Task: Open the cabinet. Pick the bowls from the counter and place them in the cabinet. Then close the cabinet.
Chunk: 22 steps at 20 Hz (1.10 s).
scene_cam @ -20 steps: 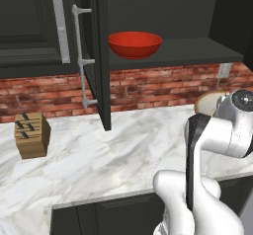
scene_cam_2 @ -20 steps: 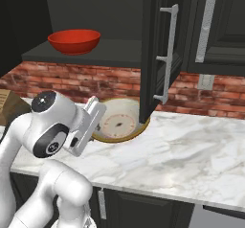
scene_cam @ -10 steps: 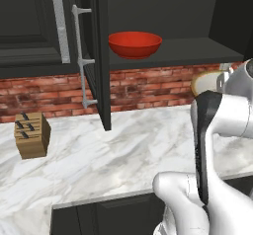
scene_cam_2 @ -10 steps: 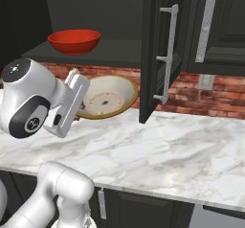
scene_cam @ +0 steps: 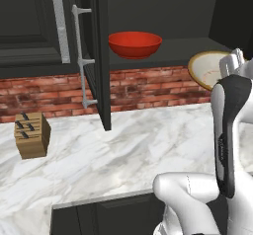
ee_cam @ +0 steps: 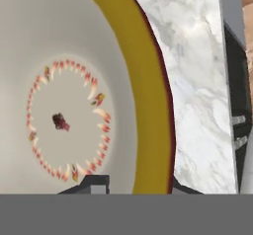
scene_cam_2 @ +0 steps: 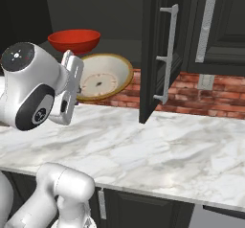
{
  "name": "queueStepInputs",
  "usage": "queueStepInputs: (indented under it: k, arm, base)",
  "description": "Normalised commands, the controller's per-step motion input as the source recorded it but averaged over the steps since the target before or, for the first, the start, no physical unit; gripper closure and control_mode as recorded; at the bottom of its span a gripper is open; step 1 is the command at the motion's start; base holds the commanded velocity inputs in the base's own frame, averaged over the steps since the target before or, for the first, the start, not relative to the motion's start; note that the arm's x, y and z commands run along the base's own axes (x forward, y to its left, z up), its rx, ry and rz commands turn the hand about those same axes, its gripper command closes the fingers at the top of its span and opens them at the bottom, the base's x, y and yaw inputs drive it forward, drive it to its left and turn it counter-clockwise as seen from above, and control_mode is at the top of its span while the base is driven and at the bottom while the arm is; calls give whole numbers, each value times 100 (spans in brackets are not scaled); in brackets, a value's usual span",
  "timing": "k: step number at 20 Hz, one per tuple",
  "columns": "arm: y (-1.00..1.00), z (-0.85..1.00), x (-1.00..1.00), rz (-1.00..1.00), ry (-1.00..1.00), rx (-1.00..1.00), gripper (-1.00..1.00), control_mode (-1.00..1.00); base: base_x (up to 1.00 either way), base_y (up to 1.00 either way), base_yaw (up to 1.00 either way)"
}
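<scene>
While the cabinet [scene_cam: 163, 26] stands open across the top of the left base view, we find the red bowl [scene_cam: 135, 44] on its shelf at upper centre and the tan bowl [scene_cam: 210, 69] tilted at the right edge, above the counter [scene_cam: 123, 155].

In the right base view, we see the gripper [scene_cam_2: 76, 81] at centre left, clamped narrowly on the tan bowl's rim.

In the hand view, the bowl's cream inside covers the left, the counter the right.
</scene>
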Motion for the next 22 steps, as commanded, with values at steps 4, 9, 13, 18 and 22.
queueStepInputs:
  k: [4, 9, 13, 18, 22]
  arm:
    - [0, 16, 5, 16, -1, -4, 100, -100]
    - [0, 12, 7, 7, -3, -2, 100, -100]
    - [-2, 2, 33, 0, -1, 0, 100, -100]
    - [0, 0, 31, 0, -1, 0, 100, -100]
    - [-7, 0, 34, 0, -6, 0, 100, -100]
  base:
    - [0, 0, 0]
    - [0, 0, 0]
    - [0, 0, 0]
    - [0, 0, 0]
    - [0, 0, 0]
